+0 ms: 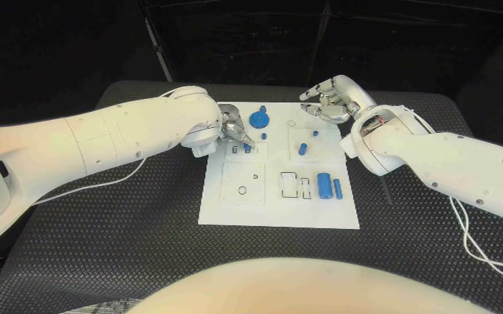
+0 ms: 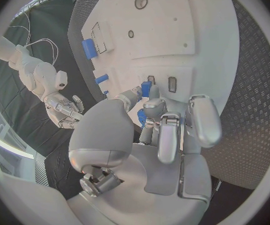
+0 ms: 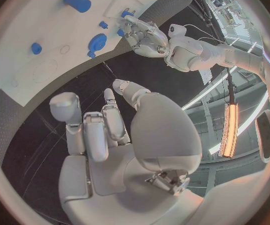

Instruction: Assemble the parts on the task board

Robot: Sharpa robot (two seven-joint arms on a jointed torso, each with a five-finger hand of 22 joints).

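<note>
The flat white task board (image 1: 278, 208) lies in the middle of the black bumpy desk (image 1: 126, 241). There is bare desk on both sides of the board and in front of it. The near part of the board has some bare white room too.

The left silver robot hand (image 1: 232, 126) is over the far left corner of the board. Its fingers are curled in close together, and their tips touch a small blue block part (image 2: 146, 89) standing by two little slots. I cannot tell if it really pinches the block.

The right silver robot hand (image 1: 327, 101) hangs over the far right edge of the board. Its fingers are curled in and it holds nothing.

A round blue gear part (image 1: 260, 119) sits near the far edge. A blue tube part (image 1: 326, 184) lies near the right edge. A small blue peg part (image 1: 302, 148) stands in the middle.

I see no words to read.
</note>
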